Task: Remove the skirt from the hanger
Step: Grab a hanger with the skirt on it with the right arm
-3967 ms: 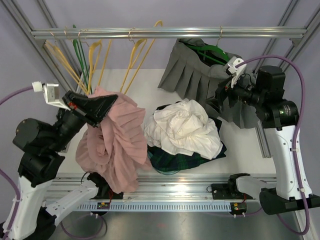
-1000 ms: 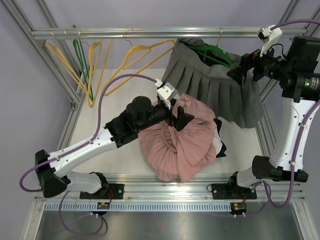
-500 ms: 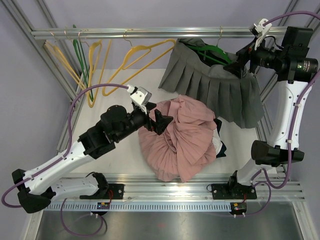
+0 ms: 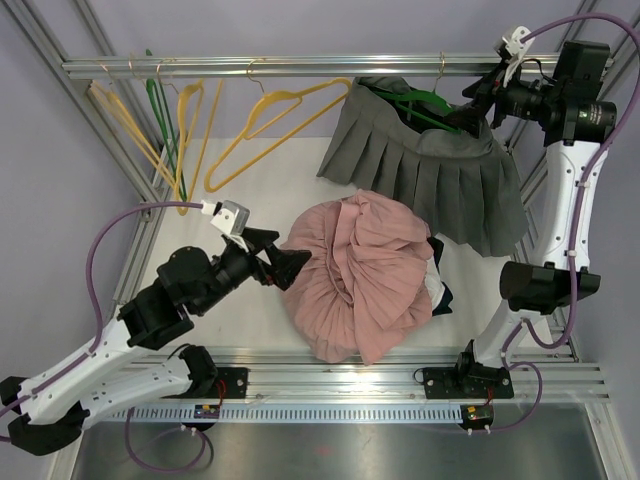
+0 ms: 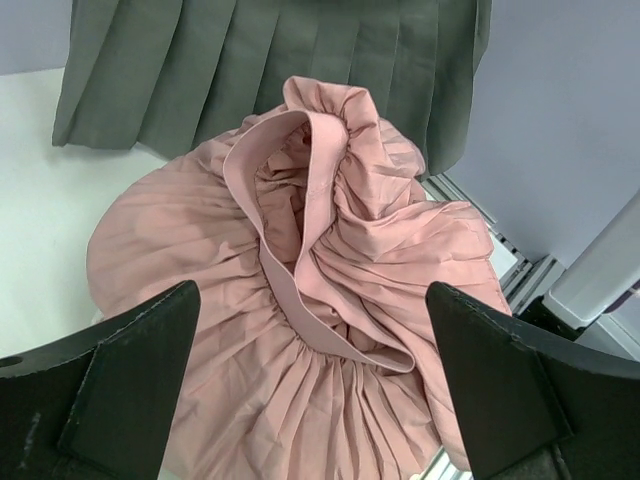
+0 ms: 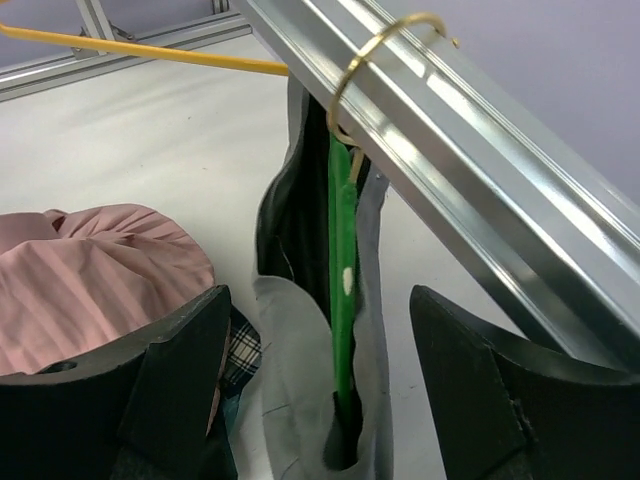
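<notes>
A grey pleated fabric skirt is seen hung on a green plastic hanger from the silver metal rail at the upper right of the overhead frame. The right gripper is held by the hanger's neck, its 2 fingers spread on either side of the waistband, nothing clasped. At centre, a pink pleated skirt is heaped on the white table. The left gripper is poised just beside its left edge, jaws wide and empty. Several yellow hangers are hung at upper left.
</notes>
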`<action>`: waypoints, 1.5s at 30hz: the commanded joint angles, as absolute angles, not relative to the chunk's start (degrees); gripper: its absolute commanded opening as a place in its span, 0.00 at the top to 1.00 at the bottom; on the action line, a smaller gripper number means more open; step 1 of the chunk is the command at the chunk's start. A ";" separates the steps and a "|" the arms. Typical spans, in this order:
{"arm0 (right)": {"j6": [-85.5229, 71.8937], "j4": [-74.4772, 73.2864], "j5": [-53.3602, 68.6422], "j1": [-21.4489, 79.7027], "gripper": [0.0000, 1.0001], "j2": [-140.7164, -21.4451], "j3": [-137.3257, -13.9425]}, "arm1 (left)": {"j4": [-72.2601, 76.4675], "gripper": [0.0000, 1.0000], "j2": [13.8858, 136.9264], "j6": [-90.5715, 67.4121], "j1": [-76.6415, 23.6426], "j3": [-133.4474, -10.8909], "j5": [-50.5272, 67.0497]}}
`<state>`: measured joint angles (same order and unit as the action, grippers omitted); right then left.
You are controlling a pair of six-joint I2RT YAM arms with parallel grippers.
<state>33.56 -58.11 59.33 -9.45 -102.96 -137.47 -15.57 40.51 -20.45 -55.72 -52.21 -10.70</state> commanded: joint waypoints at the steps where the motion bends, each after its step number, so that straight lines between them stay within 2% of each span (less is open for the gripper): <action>1: 32.61 -54.49 60.03 -9.67 0.21 -105.02 -140.45 | -13.71 0.01 38.50 -23.99 -55.63 -50.36 -13.36; 6: 36.11 -57.56 58.72 -8.71 0.22 -106.61 -140.63 | -13.80 0.01 37.88 -24.35 -55.63 -49.83 -13.80; 11: 43.06 -59.06 53.71 -6.77 0.28 -106.26 -138.17 | -13.89 0.01 38.76 -23.91 -55.63 -50.62 -13.71; 21: 50.35 -50.63 42.98 -3.87 0.40 -101.69 -127.18 | -14.50 0.01 38.94 -24.61 -55.63 -50.71 -14.33; 24: 51.15 -50.98 42.71 -3.87 0.57 -101.69 -127.00 | -14.50 0.01 38.94 -24.61 -55.63 -50.98 -14.50; 25: 51.24 -50.89 42.63 -3.78 0.70 -101.60 -126.91 | -14.50 0.01 39.02 -24.78 -55.63 -50.98 -14.59; 27: 51.07 -49.93 42.80 -3.78 0.79 -101.16 -126.39 | -14.68 0.01 39.02 -24.79 -55.63 -51.33 -14.59; 28: 50.89 -49.49 43.06 -3.87 0.87 -100.64 -126.21 | -14.68 0.01 39.02 -24.70 -55.63 -51.42 -14.59; 32: 48.17 -46.77 44.65 -3.78 1.00 -99.32 -127.26 | -14.68 0.01 39.02 -24.52 -55.63 -51.94 -14.41; 38: 40.36 -45.62 47.10 -4.13 1.00 -98.53 -133.05 | -15.21 0.01 38.85 -24.08 -55.63 -52.56 -14.50; 45: 35.07 -43.60 49.13 -4.74 1.00 -96.07 -133.42 | -15.38 0.01 38.23 -23.73 -55.63 -52.56 -14.50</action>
<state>40.18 -53.19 43.70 -4.43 -102.85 -128.07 -17.15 39.07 -24.05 -55.72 -50.13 -13.04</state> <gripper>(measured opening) 0.131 0.988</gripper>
